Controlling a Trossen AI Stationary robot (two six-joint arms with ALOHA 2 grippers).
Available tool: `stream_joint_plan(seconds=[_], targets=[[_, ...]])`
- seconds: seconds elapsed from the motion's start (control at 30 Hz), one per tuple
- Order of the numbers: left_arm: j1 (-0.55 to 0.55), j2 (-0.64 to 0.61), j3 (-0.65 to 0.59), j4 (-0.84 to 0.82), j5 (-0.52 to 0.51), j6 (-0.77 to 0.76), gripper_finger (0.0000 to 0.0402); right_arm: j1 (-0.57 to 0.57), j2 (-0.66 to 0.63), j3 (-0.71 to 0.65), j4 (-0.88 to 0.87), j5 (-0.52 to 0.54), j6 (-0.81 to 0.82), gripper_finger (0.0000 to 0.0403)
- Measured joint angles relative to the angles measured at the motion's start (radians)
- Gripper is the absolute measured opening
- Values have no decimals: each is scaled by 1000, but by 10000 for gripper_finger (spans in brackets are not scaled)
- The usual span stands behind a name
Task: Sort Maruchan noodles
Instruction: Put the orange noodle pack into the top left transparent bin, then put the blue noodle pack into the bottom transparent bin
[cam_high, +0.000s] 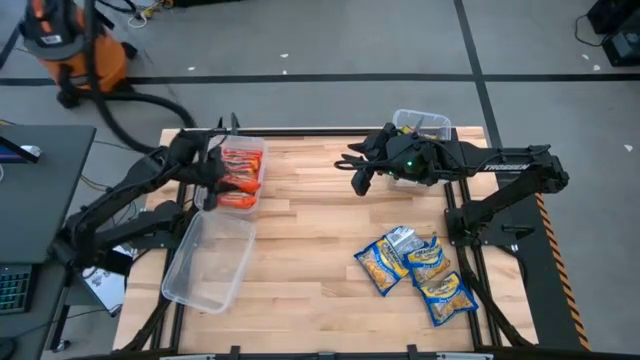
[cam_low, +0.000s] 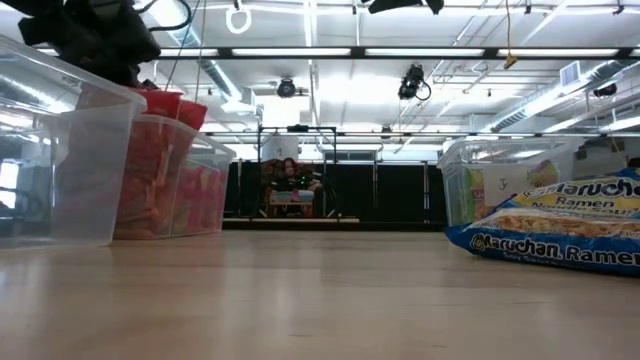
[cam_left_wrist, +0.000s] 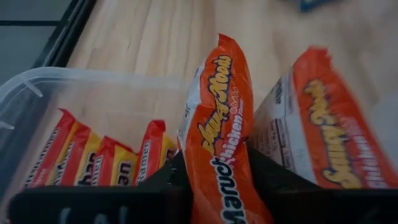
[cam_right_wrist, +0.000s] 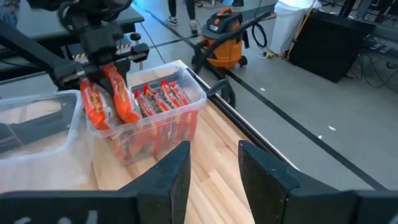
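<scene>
My left gripper (cam_high: 216, 178) is shut on an orange-red noodle packet (cam_left_wrist: 217, 137) over the near end of a clear bin (cam_high: 262, 150) at the table's far left. That bin holds several orange-red packets (cam_right_wrist: 158, 98) standing on edge. A second orange-red packet (cam_left_wrist: 326, 124) leans beside the held one. My right gripper (cam_right_wrist: 214, 165) hovers open above the table's far middle (cam_high: 360, 178), touching nothing. Several blue-and-yellow packets (cam_high: 418, 268) lie flat on the table's near right. My left gripper pinches the orange-red packet between its two fingers, which lie on the packet's flat faces (cam_left_wrist: 208, 168). The fingers come from above, slanting down (cam_right_wrist: 109, 59). The packet hangs upright below them, with its lower end inside the bin (cam_right_wrist: 124, 109).
An empty clear bin (cam_high: 208, 262) lies at the table's near left, next to the orange bin. Another clear bin (cam_high: 422, 124) with packets inside stands at the far right edge. Bare wood (cam_high: 310, 250) spans the table's middle. An orange shop vacuum (cam_high: 75, 45) stands on the floor beyond.
</scene>
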Motion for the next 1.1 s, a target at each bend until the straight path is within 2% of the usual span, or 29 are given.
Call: stream_joint_plan(seconds=[0.13,0.3,0.57,0.87,1.1], targets=[[-66,0,1,-16,-89,42,116,-3,1,0,-12,-9,-2,162],[-97,3,40,-72,-157,-3,144,-3,2,0,-60,-14,13,189],[-102,10,166,-267,-189,-74,187,-3,2,0,-99,-17,25,210],[-102,38,171,-307,-188,-143,188,-3,2,0,-106,-90,-29,210],[-101,90,309,-404,-322,-167,188,1,2,0,-246,-140,-170,211]])
